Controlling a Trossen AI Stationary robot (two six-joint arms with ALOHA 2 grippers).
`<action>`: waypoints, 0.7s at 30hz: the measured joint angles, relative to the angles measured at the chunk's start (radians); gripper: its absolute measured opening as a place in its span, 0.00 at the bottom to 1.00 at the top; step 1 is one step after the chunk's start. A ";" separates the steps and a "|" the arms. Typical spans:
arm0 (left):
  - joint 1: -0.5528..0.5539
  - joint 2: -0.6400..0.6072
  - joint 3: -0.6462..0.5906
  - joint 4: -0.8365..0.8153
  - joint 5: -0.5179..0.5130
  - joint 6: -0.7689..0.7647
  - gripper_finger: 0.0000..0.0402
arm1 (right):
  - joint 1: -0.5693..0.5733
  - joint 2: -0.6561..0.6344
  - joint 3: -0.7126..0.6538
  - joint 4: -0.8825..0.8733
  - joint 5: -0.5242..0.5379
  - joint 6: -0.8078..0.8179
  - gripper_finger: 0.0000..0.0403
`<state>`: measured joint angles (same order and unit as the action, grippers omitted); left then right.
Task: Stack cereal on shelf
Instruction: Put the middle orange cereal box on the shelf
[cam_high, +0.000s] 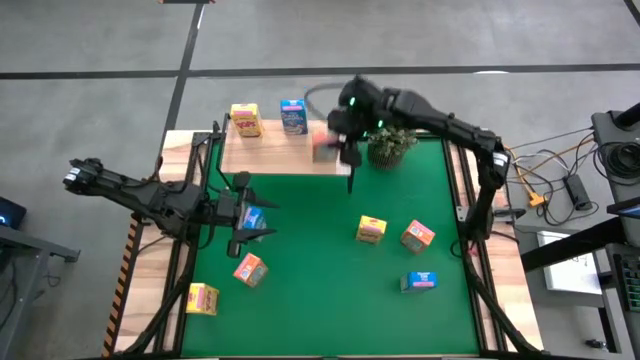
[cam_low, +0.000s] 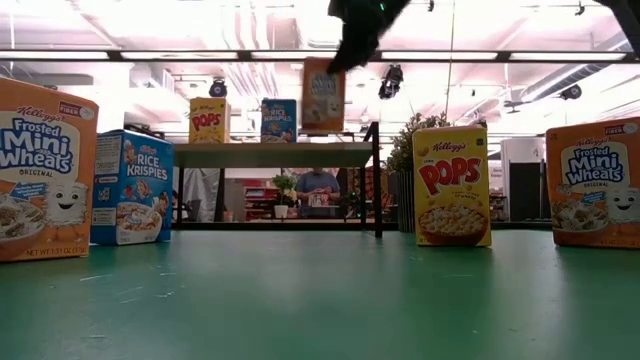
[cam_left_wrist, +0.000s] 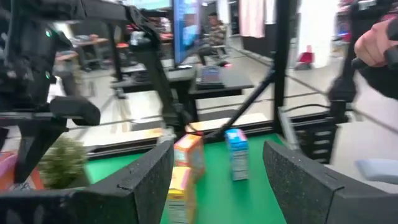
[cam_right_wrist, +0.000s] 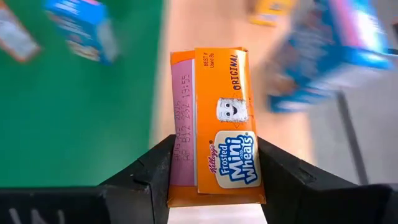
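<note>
The shelf, a light-wood board on black legs, stands at the table's far side. A yellow cereal box and a blue one stand on it. My right gripper is shut on an orange-red Frosted Mini Wheats box just above the shelf's right end. My left gripper is open and empty at the table's left, next to a blue Rice Krispies box standing on the green mat; the left wrist view shows nothing between its fingers. My right gripper pinches the orange-red box near its top end between its two fingers, which lie across the box's width. The fingers come from the upper right, slanting down. The box hangs upright below them, lifted clear, its bottom a little above the shelf board.
A small potted plant stands right of the shelf, close to my right gripper. Loose boxes stand on the mat: yellow, orange-red, blue, orange-red, yellow. A person sits in the room behind.
</note>
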<state>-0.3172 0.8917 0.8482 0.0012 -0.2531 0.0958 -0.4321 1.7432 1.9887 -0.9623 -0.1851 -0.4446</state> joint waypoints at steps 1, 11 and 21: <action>0.000 -0.006 0.000 0.000 -0.022 0.015 0.58 | -0.034 0.002 0.000 0.011 -0.016 -0.022 0.43; 0.006 -0.072 0.020 -0.017 -0.257 0.159 0.58 | -0.270 0.041 0.002 0.128 -0.181 -0.114 0.43; 0.048 -0.110 0.021 -0.019 -0.273 0.235 0.58 | -0.282 0.108 0.073 0.130 -0.188 -0.159 0.43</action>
<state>-0.2694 0.7813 0.8688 -0.0174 -0.5259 0.3310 -0.7139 1.8510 2.0613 -0.8318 -0.3729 -0.6038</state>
